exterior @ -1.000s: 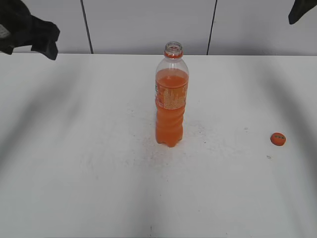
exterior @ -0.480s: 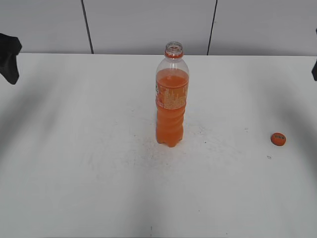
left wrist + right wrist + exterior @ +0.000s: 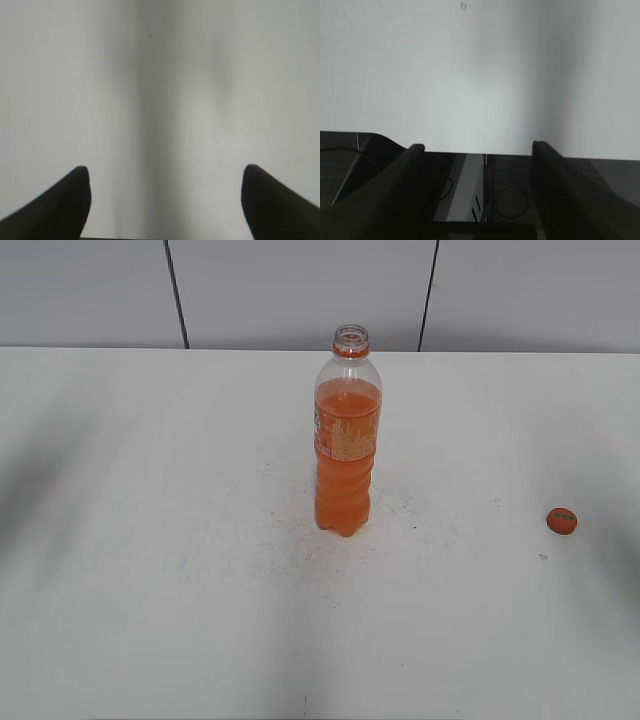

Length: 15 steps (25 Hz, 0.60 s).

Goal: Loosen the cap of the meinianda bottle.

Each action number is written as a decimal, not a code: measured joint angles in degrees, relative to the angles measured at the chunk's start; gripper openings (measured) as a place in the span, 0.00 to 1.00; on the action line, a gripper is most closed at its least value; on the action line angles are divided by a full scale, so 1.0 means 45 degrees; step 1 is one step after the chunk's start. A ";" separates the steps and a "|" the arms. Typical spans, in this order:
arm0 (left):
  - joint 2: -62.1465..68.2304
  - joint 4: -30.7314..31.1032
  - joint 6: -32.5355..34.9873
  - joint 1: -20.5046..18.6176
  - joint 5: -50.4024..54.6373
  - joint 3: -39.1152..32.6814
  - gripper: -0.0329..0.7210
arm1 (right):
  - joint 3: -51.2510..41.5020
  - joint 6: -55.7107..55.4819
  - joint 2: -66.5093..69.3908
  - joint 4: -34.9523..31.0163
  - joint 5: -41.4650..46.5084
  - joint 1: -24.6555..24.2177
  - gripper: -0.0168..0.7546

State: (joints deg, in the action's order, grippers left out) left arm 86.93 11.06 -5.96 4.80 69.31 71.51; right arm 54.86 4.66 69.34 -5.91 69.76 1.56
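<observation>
The meinianda bottle (image 3: 346, 445) stands upright in the middle of the white table (image 3: 150, 540), its mouth open with only the orange neck ring on it. The orange cap (image 3: 562, 521) lies flat on the table far to the right of the bottle. Neither gripper shows in the exterior view. In the left wrist view my left gripper (image 3: 166, 172) is open and empty over bare white tabletop. In the right wrist view my right gripper (image 3: 478, 147) is open and empty over the table's edge. Neither wrist view shows the bottle or the cap.
A grey panelled wall (image 3: 300, 290) runs behind the table. Below the table edge (image 3: 480, 150) in the right wrist view are a dark floor, cables and a grey box (image 3: 465, 192).
Both arms have pulled back out of the exterior view, the left one to the left and the right one to the right. The bottle and the cap have not moved.
</observation>
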 joint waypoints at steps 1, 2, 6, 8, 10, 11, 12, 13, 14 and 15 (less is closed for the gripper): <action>-0.0452 -0.0032 -0.0012 0.0000 -0.0127 -0.0435 0.78 | -0.0421 0.0000 -0.0337 0.0000 0.0000 0.0000 0.66; -0.0844 -0.0114 -0.0043 0.0000 -0.0284 -0.0980 0.78 | -0.0818 0.0000 -0.0756 0.0000 0.0000 0.0000 0.66; -0.2818 -0.0450 -0.0098 0.0000 -0.1107 -0.2957 0.77 | -0.2218 0.0013 -0.2767 0.0000 -0.0215 0.0000 0.66; -0.3999 -0.0646 -0.0098 0.0000 -0.1232 -0.3813 0.77 | -0.2839 0.0128 -0.3878 0.0000 -0.0554 0.0000 0.66; -0.5174 -0.0730 -0.0098 0.0000 -0.1267 -0.4674 0.77 | -0.3486 0.0485 -0.5156 0.0012 -0.0770 0.0000 0.66; -0.5836 -0.0741 -0.0098 0.0000 -0.1282 -0.5058 0.77 | -0.3733 0.0640 -0.5870 0.0012 -0.0783 0.0000 0.66; -0.6506 -0.0741 -0.0098 0.0000 -0.1295 -0.5342 0.77 | -0.4010 0.0817 -0.6438 0.0012 -0.0783 0.0000 0.66; -0.7067 -0.0760 -0.0102 0.0000 -0.1282 -0.5634 0.77 | -0.4304 0.1047 -0.6942 0.0026 -0.0769 0.0000 0.66; -0.7746 -0.0784 -0.0102 0.0000 -0.1294 -0.5893 0.77 | -0.4528 0.1348 -0.7368 0.0068 -0.0753 0.0000 0.66; -0.8493 -0.0795 -0.0102 0.0000 -0.1294 -0.6135 0.77 | -0.4760 0.1567 -0.7876 0.0160 -0.0689 0.0000 0.66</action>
State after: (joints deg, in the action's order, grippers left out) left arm 48.71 7.48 -6.42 4.80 63.49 43.90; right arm 33.44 11.72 33.89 -5.19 66.66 1.56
